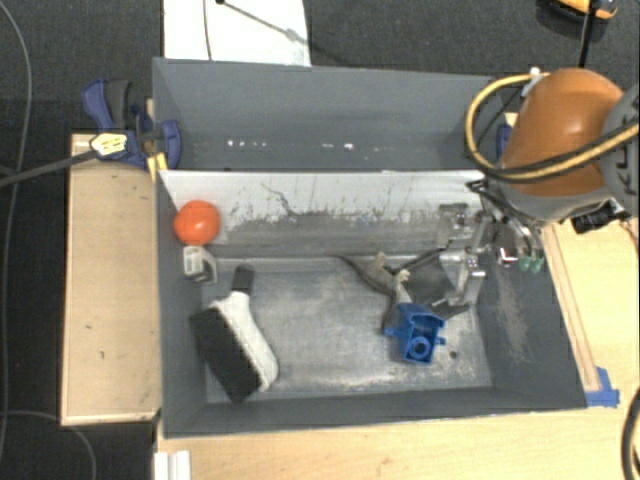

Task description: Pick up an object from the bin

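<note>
My gripper (466, 273) hangs low at the right side of the bin, under the orange-covered wrist. Just below and to its left lies a blue plastic block (415, 334) with a round hole in it. A grey tongs-like metal tool (385, 273) lies to the gripper's left, its long arms running toward the gripper. Between the tool and the blue block there is a dark flat piece (432, 290), right beside the gripper. Whether the gripper touches any of these cannot be told.
At the bin's left wall sits an orange ball (197, 222), with a small grey-white clip (198, 263) under it. A black-and-white block brush (234, 345) lies slanted at the lower left. The bin floor between the brush and the blue block is bare.
</note>
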You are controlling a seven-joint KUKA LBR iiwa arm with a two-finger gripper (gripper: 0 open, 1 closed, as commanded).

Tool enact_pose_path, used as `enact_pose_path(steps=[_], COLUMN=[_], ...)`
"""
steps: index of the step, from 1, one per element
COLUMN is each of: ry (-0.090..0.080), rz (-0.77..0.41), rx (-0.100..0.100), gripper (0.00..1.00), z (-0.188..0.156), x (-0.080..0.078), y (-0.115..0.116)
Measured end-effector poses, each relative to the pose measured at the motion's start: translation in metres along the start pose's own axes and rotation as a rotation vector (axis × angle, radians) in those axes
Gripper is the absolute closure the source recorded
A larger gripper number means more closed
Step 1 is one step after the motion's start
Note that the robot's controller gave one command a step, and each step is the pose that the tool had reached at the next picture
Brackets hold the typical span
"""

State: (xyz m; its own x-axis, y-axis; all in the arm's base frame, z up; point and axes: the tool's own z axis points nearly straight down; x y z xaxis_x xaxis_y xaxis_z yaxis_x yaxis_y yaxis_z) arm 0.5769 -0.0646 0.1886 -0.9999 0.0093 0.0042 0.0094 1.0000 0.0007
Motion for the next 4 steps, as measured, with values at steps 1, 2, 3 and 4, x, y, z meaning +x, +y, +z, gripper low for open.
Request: enact_pose_path(steps=[1, 2, 3, 4], ry=[-0.008, 0.001, -0.003, -0.003], rz=[-0.002, -0.122, -0.124, -0.125], rx=[0.001, 0.0, 0.0, 0.0], gripper=[0.0, 1.0, 0.0, 0.0], z=[-0.005, 0.111, 0.109, 0.109], x=[-0.001, 0.012, 0.011, 0.011], y=[0.0, -0.026, -0.026, -0.026])
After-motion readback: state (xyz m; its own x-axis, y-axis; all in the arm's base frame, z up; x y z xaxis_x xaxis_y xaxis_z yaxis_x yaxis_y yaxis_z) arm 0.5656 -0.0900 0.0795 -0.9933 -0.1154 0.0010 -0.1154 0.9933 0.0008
